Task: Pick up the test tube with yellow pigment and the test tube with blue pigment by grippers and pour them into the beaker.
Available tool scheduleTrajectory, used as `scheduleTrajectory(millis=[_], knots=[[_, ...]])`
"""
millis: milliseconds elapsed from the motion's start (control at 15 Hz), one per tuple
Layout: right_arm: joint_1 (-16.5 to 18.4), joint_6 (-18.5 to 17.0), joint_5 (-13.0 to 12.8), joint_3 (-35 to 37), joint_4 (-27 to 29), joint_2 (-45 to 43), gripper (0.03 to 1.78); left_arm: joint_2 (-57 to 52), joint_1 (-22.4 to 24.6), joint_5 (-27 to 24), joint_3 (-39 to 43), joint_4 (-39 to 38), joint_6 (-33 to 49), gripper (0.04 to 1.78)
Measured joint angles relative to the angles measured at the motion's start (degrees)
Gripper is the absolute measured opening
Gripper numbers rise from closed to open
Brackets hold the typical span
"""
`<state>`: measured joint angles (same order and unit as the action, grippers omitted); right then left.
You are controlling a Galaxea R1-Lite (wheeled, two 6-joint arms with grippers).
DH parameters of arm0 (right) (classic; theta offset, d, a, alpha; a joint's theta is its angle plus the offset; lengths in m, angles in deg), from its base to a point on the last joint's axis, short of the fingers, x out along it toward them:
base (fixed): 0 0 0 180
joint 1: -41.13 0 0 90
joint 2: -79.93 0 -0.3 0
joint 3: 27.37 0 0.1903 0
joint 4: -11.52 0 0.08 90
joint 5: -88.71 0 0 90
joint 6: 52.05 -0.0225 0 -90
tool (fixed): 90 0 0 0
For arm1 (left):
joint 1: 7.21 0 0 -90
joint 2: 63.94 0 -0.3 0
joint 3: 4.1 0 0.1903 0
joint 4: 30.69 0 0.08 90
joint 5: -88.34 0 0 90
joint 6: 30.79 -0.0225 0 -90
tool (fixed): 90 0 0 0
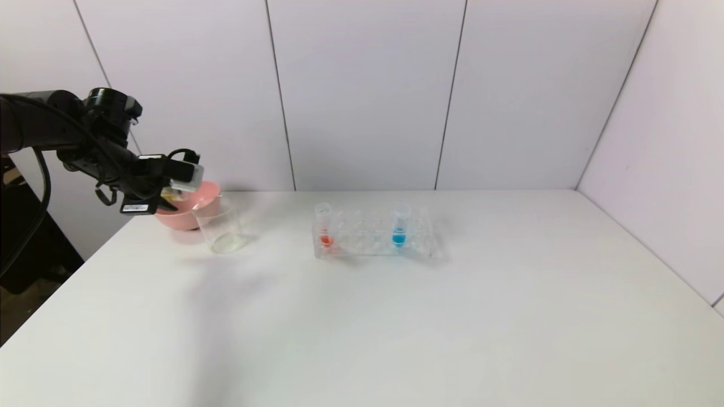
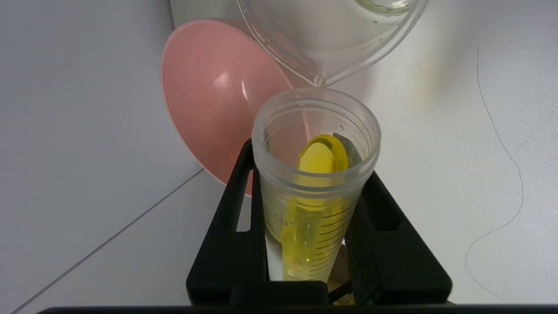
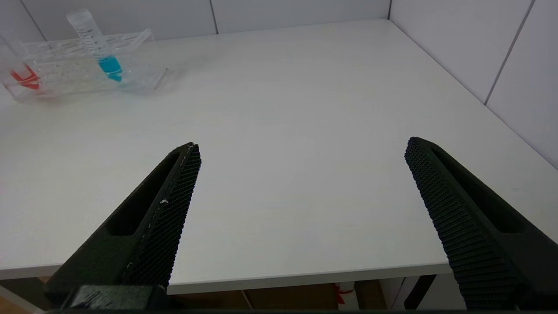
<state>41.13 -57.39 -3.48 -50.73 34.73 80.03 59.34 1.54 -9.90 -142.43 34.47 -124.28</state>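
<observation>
My left gripper (image 1: 180, 187) is shut on the test tube with yellow pigment (image 2: 316, 174) and holds it tilted, its open mouth just by the rim of the beaker (image 1: 220, 229). Yellow liquid lies along the tube's lower side toward the mouth. The beaker (image 2: 331, 39) stands at the back left of the table with a faint yellowish tint at its bottom. The test tube with blue pigment (image 1: 400, 229) stands upright in the clear rack (image 1: 367, 240); it also shows in the right wrist view (image 3: 98, 43). My right gripper (image 3: 301, 144) is open and empty over the table's front edge.
A pink bowl (image 1: 186, 217) sits right behind the beaker, close to the left gripper, and shows in the left wrist view (image 2: 218, 96). A tube with red-orange liquid (image 1: 325, 229) stands at the rack's left end. White walls close the back and right.
</observation>
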Motion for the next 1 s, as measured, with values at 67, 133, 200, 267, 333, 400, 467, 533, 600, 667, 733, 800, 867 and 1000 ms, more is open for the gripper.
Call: scheduleTrajectory(millis=[67,133,200,267,333,400,467,533,600,667,733,800,867,1000], knots=[[0.0,0.02,0.0,0.0,0.0,0.0,1.71,0.09,-0.24,0.39,0.0,0.0,0.49,0.52],[0.0,0.02,0.0,0.0,0.0,0.0,1.71,0.17,-0.52,1.35,0.0,0.0,1.12,0.52],[0.0,0.0,0.0,0.0,0.0,0.0,1.71,0.26,-0.74,2.21,0.0,0.0,1.29,0.52],[0.0,0.0,0.0,0.0,0.0,0.0,1.71,0.32,-0.93,2.76,0.0,0.0,1.43,0.52],[0.0,0.0,0.0,0.0,0.02,0.0,1.71,0.48,-1.15,2.9,0.0,-0.01,1.84,0.52],[0.0,0.02,0.0,0.0,0.0,0.0,1.71,0.65,-1.37,3.17,0.0,-0.01,2.34,0.52],[0.0,0.0,0.0,0.0,0.0,0.0,1.71,0.78,-1.56,3.61,0.02,-0.04,2.43,0.52],[0.0,0.02,0.0,0.0,0.0,0.0,1.71,0.91,-1.65,4.17,0.0,-0.09,2.43,0.52],[0.0,0.0,0.0,0.0,0.0,0.0,1.71,1.0,-1.79,4.8,-0.05,-0.04,2.43,0.52],[0.0,0.02,0.0,0.0,0.0,0.0,1.71,1.11,-1.93,5.41,-0.2,-0.04,2.43,0.52],[0.0,0.0,0.0,0.0,0.0,0.0,1.71,1.19,-2.06,6.12,-0.27,-0.04,2.43,0.52],[0.0,0.0,0.0,0.0,0.0,0.0,1.71,1.28,-2.3,6.75,-0.3,-0.01,2.43,0.52],[0.0,0.02,0.02,0.0,0.0,0.0,1.71,1.35,-2.47,7.19,-0.35,-0.01,2.43,0.52],[0.0,0.0,0.0,0.0,0.0,0.0,1.71,1.5,-2.69,8.06,-0.38,-0.01,2.4,0.52]])
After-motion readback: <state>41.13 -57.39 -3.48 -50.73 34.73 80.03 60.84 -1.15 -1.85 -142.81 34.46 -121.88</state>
